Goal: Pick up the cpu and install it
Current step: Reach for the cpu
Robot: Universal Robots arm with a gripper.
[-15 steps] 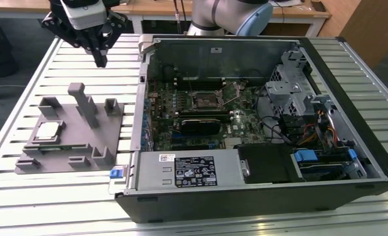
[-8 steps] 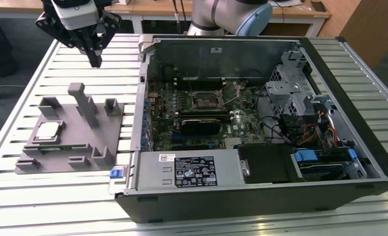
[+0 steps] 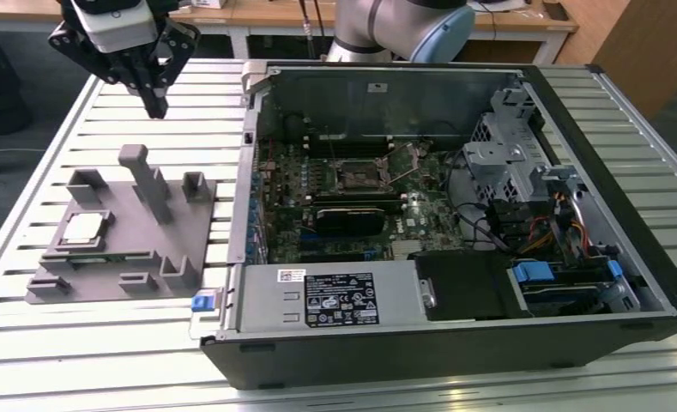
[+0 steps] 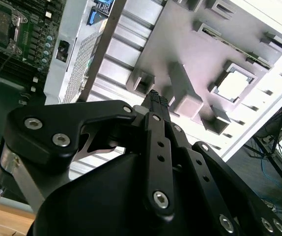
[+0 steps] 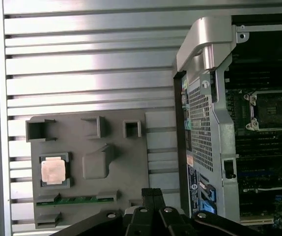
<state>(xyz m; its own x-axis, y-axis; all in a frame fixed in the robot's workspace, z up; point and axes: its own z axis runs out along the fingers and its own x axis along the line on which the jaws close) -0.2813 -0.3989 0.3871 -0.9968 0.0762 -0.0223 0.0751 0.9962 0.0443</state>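
The cpu [image 3: 83, 226] is a small square chip with a pale metal top. It lies flat in a framed pocket of the grey plastic fixture [image 3: 143, 249], on the exterior view's left. Both wrist views look down on the cpu [image 5: 52, 171] [image 4: 231, 84] in that pocket. My gripper [image 3: 153, 110] hangs high above the slatted table, over the fixture's right side and well apart from the chip. Its black fingers meet at the tips with nothing between them, and the gripper [image 5: 152, 192] [image 4: 155, 98] looks much larger in the second wrist view than in the first.
An open computer case [image 3: 453, 343] lies on the exterior view's right, beside the fixture. Its motherboard has an empty socket [image 3: 359, 174] [image 5: 271, 110], with a black heatsink block [image 3: 359, 219] just in front. A green memory stick [image 5: 77, 200] sits in a fixture slot near the chip.
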